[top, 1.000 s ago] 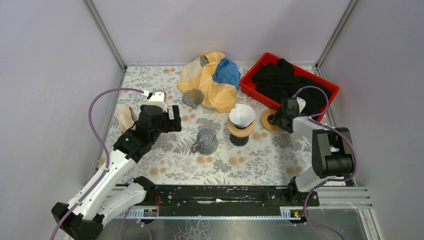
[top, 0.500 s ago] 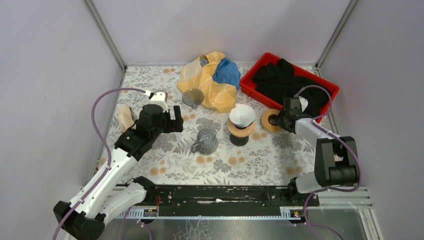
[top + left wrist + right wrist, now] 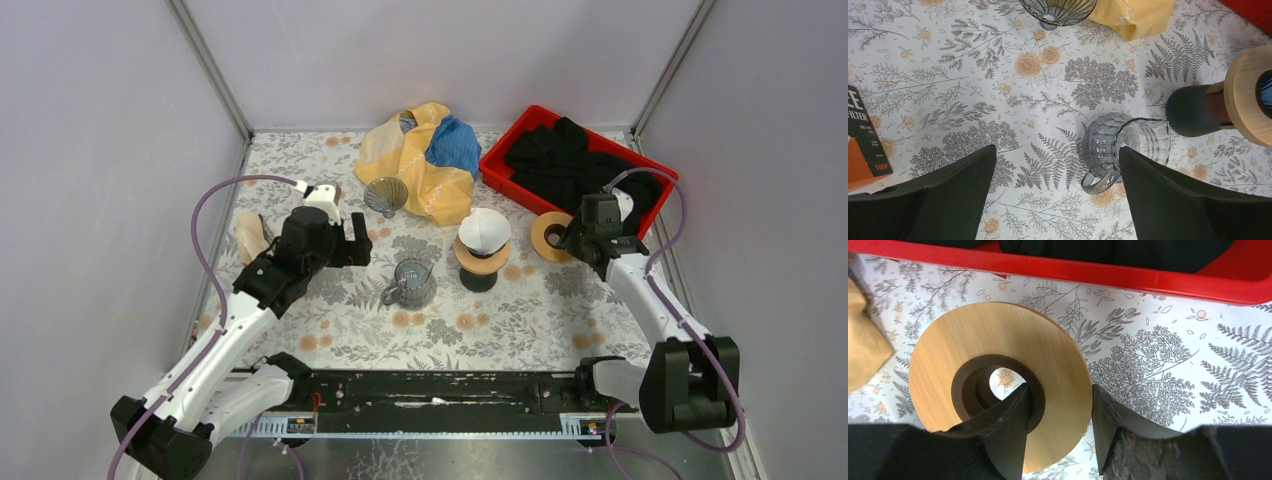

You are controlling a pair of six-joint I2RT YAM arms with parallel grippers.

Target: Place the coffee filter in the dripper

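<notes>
Worktop point(image 3: 500, 320) inventory, L to R, as I see it:
- Orange filter box point(image 3: 250, 238): far L edge.
- L pincer point(image 3: 1056, 155): jaws wide apart, gripping nothing, above the floral cloth.
- Glass dripper point(image 3: 386, 195): ribbed, toward the back, touching the yellow/blue bag point(image 3: 420, 160).
- Glass jug point(image 3: 1125, 147): w/ handle, centre, just beside the stand point(image 3: 482, 262).
- Coffee filter point(image 3: 484, 229): white, seated in the stand's wood collar, apart from the dripper.
- Wooden ring point(image 3: 1058, 365): R of the stand.
- R pincer point(image 3: 1059, 390): clamped on the ring, one finger thru the hole, other outside the rim.
- Red bin point(image 3: 500, 165): back R, black cloth point(image 3: 570, 160) inside.
</notes>
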